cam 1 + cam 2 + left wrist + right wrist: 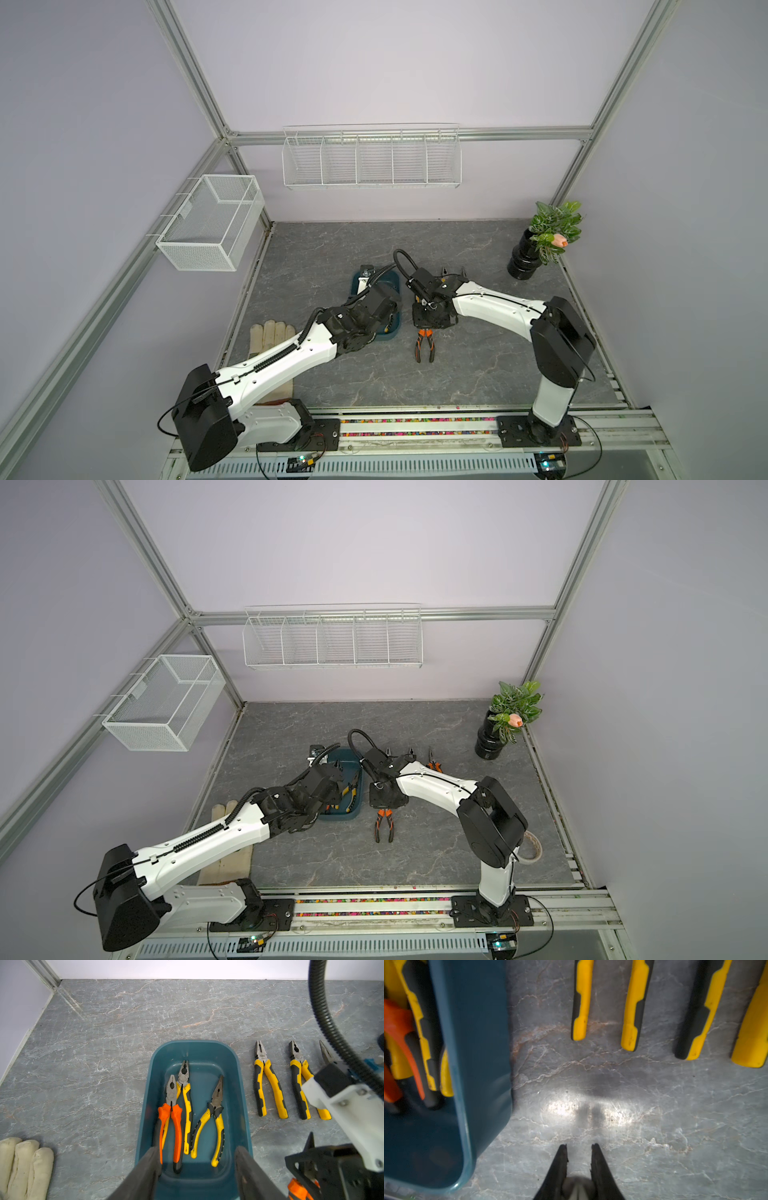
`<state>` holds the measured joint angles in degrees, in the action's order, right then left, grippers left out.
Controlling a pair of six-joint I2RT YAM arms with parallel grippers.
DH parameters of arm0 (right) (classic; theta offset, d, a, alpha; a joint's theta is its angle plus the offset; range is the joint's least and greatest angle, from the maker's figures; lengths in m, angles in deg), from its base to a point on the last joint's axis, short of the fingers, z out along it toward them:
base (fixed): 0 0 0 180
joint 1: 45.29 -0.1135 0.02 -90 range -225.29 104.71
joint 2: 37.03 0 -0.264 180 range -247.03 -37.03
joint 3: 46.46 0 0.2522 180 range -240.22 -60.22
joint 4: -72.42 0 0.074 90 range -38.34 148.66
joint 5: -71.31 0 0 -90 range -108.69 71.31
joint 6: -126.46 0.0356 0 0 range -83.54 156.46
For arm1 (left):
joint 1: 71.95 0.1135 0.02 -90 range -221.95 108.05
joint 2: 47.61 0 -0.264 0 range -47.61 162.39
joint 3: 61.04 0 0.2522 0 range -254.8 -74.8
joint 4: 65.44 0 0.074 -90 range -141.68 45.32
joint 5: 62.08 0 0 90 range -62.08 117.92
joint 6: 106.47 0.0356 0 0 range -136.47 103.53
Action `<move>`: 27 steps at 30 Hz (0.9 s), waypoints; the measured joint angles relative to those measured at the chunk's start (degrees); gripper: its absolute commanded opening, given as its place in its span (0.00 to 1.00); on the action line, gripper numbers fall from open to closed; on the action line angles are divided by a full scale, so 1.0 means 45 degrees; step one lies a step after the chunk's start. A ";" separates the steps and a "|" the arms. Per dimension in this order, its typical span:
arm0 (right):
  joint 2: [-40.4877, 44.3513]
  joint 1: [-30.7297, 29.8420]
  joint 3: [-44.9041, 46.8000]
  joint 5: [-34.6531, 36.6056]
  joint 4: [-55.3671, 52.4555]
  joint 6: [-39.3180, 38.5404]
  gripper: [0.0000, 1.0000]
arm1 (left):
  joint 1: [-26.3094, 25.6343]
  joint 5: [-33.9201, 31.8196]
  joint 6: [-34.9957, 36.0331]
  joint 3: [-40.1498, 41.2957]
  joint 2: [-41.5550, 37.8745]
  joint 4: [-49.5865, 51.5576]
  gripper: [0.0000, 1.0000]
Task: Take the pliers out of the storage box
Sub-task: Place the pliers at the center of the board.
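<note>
Your left gripper [196, 1148] hangs open and empty over three pliers [216, 1101] in the box [197, 1043]; your right gripper [579, 1145], nearly closed, pinches orange pliers [424, 332].

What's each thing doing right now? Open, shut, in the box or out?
storage box: upright, not empty.
boxed orange pliers: jaws shut, lying on boxed yellow pliers.
boxed needle-nose pliers: handles apart.
two yellow pliers: out, lying flat.
outer needle-nose pliers: out, partly hidden.
loose orange pliers: out, handles apart, head under right gripper.
left gripper: open over storage box.
right gripper: nearly shut, grip unclear.
glove: flat.
potted plant: upright.
</note>
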<state>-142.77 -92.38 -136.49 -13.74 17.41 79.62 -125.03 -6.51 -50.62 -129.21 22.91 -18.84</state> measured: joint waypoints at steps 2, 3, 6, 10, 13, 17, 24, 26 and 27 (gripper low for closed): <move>-0.0141 0.0000 -0.0063 0.0068 0.0010 0.0083 0.10 | 0.0000 0.0000 0.0005 0.0219 -0.0228 0.0005 0.61; -0.0219 0.0000 -0.0107 0.0102 0.0010 0.0102 0.10 | 0.0000 0.0000 0.0000 0.0306 -0.0316 0.0010 0.61; -0.0476 0.0000 -0.0180 0.0248 0.0092 0.0223 0.10 | 0.0000 0.0000 0.0000 0.0471 -0.0481 0.0015 0.61; -0.0874 0.0000 -0.0248 0.0374 0.0301 0.0311 0.10 | 0.0000 0.0000 0.0000 0.0515 -0.0583 0.0010 0.61; -0.1073 0.0000 -0.0248 0.0379 0.0393 0.0369 0.11 | 0.0000 0.0000 0.0005 0.0534 -0.0602 0.0005 0.61; -0.1234 0.0000 -0.0248 0.0379 0.0457 0.0423 0.11 | 0.0000 0.0000 0.0000 0.0661 -0.0602 0.0010 0.61; -0.1583 0.0010 -0.0165 0.0301 0.0646 0.0500 0.13 | 0.0000 0.0005 0.0000 0.0695 -0.0602 0.0005 0.61; -0.1608 0.0024 -0.0097 0.0267 0.0719 0.0515 0.13 | 0.0000 0.0000 0.0005 0.0704 -0.0602 0.0005 0.61; -0.1598 0.0029 -0.0068 0.0248 0.0758 0.0515 0.13 | 0.0000 0.0005 0.0005 0.0709 -0.0602 0.0005 0.61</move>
<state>-149.96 -92.25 -136.80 -12.63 20.82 81.93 -125.03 -6.49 -50.60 -126.02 20.20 -18.82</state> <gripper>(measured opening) 0.195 0.609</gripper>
